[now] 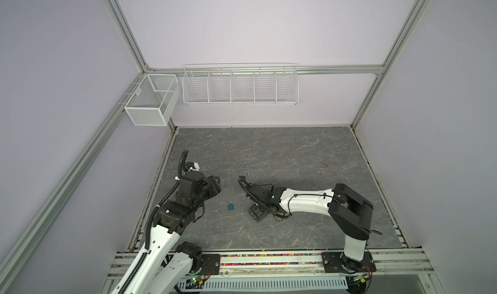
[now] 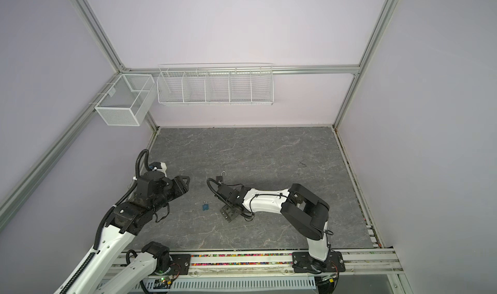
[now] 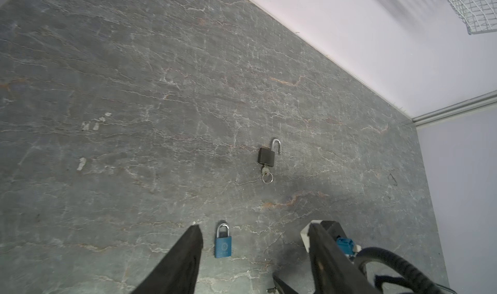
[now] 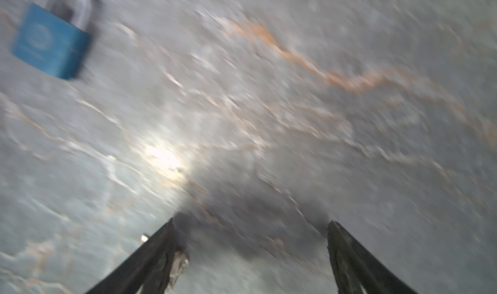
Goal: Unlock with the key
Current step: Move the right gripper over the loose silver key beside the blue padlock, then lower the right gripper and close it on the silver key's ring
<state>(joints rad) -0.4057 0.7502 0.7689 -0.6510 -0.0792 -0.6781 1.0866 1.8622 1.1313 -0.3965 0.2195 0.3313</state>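
Two locks lie on your bench (image 1: 295, 158): the black lock (image 3: 266, 156), shackle sprung with the key (image 3: 265, 171) in it, looks done; the blue lock (image 3: 223, 243), between your arms, is shut. Your left pincer (image 3: 254, 226) and right pincer (image 4: 251, 222) both gape empty, probably freed for it.

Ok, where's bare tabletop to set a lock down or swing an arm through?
Free: the far tabletop between the black padlock and the back wall; the right side past the right arm; the near strip between the blue padlock and the front rail. Crowded: the middle, both padlocks between the left gripper and right gripper.
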